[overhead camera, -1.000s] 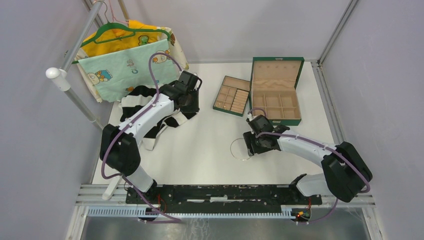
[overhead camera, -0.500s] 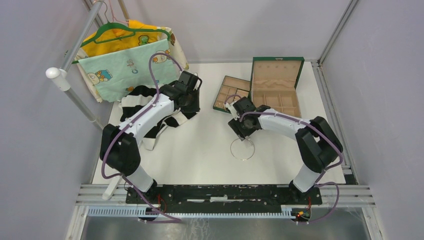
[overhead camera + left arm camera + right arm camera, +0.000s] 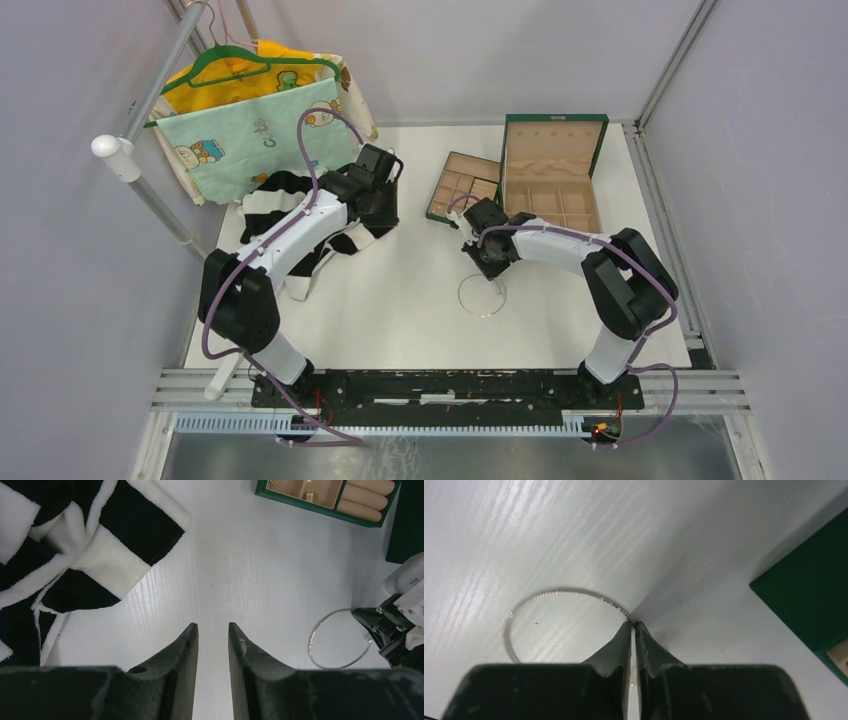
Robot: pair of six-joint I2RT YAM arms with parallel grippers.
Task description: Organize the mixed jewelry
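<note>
The thin silvery wire hoop [image 3: 482, 316] lies right of centre on the white surface [image 3: 400, 300], just nearer than the tan compartment tray with a green rim [image 3: 432, 207]. The right pincer [image 3: 633, 626] is squeezed together on the hoop's wire. In the right wrist view its two dark tips meet on the strand, and the rest of the ring [image 3: 569, 590] curves away to the left over the surface. Whether the pinched edge is raised off the surface cannot be told.

The left pincer [image 3: 212, 630] hangs over bare surface left of centre, its fingers parted by a narrow gap and holding nothing. A black-and-white striped cloth [image 3: 75, 555] lies crumpled just to its left. In the left wrist view the hoop [image 3: 311, 642] is off to the right, well apart from these fingers.

A few tiny gold-tan pieces [image 3: 310, 496] sit in compartments of the tray at the far side. Right of the tray stands a green box [image 3: 553, 185] with its lid open, touching or nearly touching it.
</note>
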